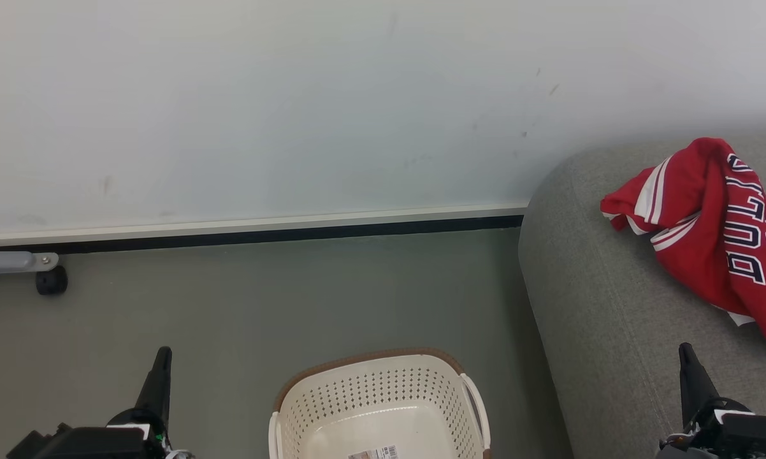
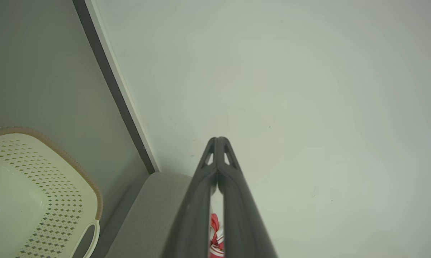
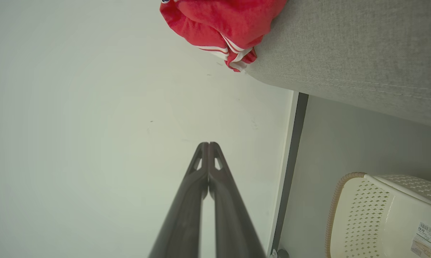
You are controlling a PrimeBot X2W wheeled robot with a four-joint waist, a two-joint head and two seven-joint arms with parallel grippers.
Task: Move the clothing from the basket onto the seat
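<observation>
Left gripper (image 2: 218, 142): jaws closed, tips pressed together; nothing gripped; low at the left of the head view, above the floor (image 1: 262, 306), pointing toward the wall (image 1: 294, 95)
Right gripper (image 3: 208, 147): jaws closed tip to tip as well; nothing gripped; low at the right of the head view, seen against the front part of the seat (image 1: 599, 306)
Clothing (image 1: 708, 236): red, white stripe trim, dark lettering outlined in white; crumpled in a heap on the seat, well apart from both grippers; running off the right edge of the head view; one striped corner at the seat's edge in the right wrist view
Seat: grey fabric, rounded end, stitched seam; right of the basket (image 1: 357, 361), near it but apart
Basket: cream, perforated walls, brown rim, side handle; on the floor between the two grippers, cut by the bottom edge; barcode label (image 1: 373, 453) on its inner bottom
Floor: grey-green; dark skirting strip (image 1: 294, 233) along the wall
Wall: pale, faintly scuffed
Caster (image 1: 51, 280): black, under a grey leg at the far left, by the skirting strip
</observation>
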